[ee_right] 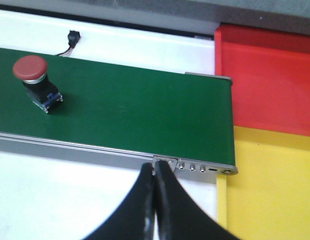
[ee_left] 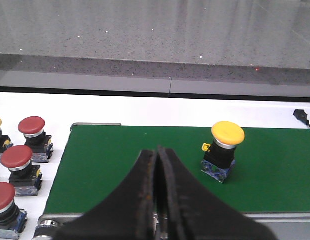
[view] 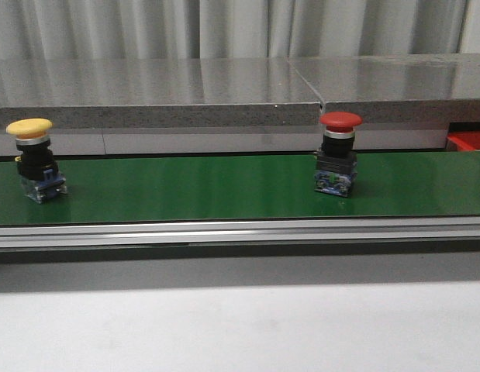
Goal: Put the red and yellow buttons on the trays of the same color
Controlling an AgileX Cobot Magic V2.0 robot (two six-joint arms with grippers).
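Currently a yellow mushroom-head push button (view: 35, 159) stands upright at the left end of the green conveyor belt (view: 201, 186), and a red mushroom-head push button (view: 337, 153) stands upright well apart toward the right. Beyond the belt's right end lie a red plastic tray (ee_right: 267, 80) and a yellow plastic tray (ee_right: 272, 185), side by side. Both the left pincer (ee_left: 157, 192) and the right pincer (ee_right: 155, 202) are pressed together, holding nothing. Spare red buttons (ee_left: 24, 150) sit on the white worktop (ee_left: 59, 107) beside the belt.

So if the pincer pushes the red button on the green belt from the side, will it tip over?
Probably yes if pushed high: the red button stands upright with a wide cap over a narrower body. It looks rigid, likely hard plastic. The domed cap may slip, so the blocky base seems safer.
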